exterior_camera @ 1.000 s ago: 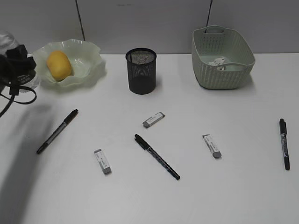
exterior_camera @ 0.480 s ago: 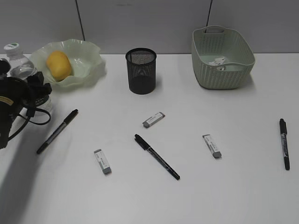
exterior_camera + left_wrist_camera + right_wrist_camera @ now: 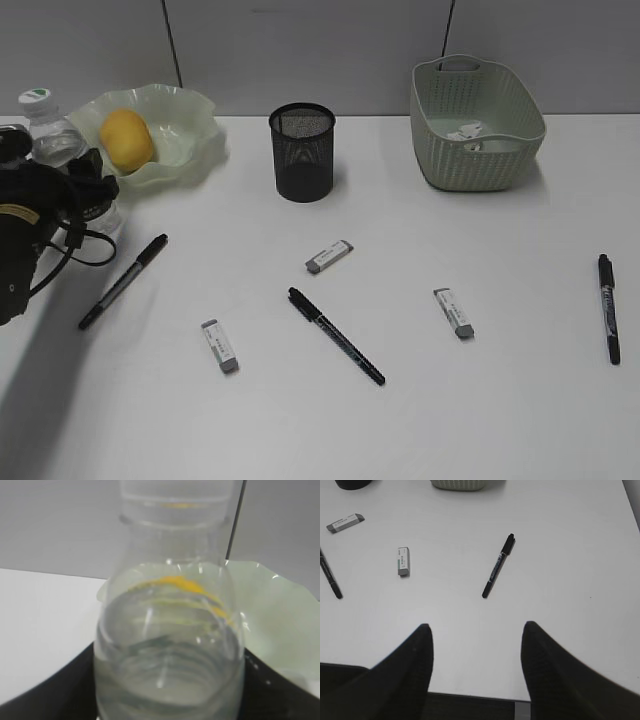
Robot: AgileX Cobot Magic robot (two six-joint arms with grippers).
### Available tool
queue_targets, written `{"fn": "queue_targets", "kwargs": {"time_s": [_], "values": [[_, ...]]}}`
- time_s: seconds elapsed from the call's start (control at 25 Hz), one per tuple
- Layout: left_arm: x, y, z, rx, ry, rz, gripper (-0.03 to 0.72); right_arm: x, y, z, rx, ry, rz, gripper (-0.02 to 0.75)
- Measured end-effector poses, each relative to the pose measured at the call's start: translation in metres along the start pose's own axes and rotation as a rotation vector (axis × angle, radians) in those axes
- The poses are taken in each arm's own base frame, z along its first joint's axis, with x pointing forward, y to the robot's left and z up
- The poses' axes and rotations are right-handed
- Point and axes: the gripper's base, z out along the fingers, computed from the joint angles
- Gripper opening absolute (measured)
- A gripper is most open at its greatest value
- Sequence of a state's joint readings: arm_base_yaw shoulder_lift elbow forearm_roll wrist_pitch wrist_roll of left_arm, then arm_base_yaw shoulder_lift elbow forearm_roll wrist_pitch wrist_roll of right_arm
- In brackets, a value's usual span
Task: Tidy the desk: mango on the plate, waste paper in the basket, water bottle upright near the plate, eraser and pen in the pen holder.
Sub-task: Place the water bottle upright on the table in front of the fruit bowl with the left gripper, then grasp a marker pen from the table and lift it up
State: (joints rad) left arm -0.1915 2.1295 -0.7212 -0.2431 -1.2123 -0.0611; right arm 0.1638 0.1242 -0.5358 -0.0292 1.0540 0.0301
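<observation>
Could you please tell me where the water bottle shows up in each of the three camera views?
Exterior view: the water bottle stands upright at the far left, beside the plate.
Left wrist view: the bottle fills the centre, close up.
Right wrist view: not in it.
Shared landmark: the plate, behind the bottle in the left wrist view.

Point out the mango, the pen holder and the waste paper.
mango [image 3: 126,140], exterior view, middle of the fruit.
pen holder [image 3: 303,165], exterior view, front of the mesh wall.
waste paper [image 3: 467,133], exterior view, wad inside the basket [image 3: 445,165].
</observation>
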Motion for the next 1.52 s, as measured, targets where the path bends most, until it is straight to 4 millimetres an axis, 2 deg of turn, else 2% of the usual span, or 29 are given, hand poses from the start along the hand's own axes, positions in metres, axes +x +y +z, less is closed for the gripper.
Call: {"fn": "queue_targets", "kwargs": {"time_s": [0.2,0.48,0.6,0.84,0.96,1.04,1.16,1.52], "values": [[0.0,-0.002,0.0,0.023,0.003,0.009,0.607,0.0,0.0,0.0,0.0,0.0,0.0,0.448],[0.009,0.0,-0.011,0.033,0.051,0.024,0.629,0.0,0.0,0.0,0.0,0.0,0.0,0.448],[0.012,0.001,-0.022,0.057,0.085,0.038,0.628,0.0,0.0,0.0,0.0,0.0,0.0,0.448],[0.002,0.004,-0.057,0.09,0.12,0.056,0.628,0.0,0.0,0.0,0.0,0.0,0.0,0.448],[-0.018,0.003,-0.072,0.105,0.12,0.052,0.628,0.0,0.0,0.0,0.0,0.0,0.0,0.448],[-0.039,0.0,-0.079,0.114,0.147,0.044,0.628,0.0,0.0,0.0,0.0,0.0,0.0,0.448],[-0.067,-0.004,-0.09,0.126,0.26,0.032,0.627,0.0,0.0,0.0,0.0,0.0,0.0,0.448],[-0.138,-0.015,-0.131,0.13,0.851,0.081,0.598,0.0,0.0,0.0,0.001,0.0,0.0,0.448]]}}
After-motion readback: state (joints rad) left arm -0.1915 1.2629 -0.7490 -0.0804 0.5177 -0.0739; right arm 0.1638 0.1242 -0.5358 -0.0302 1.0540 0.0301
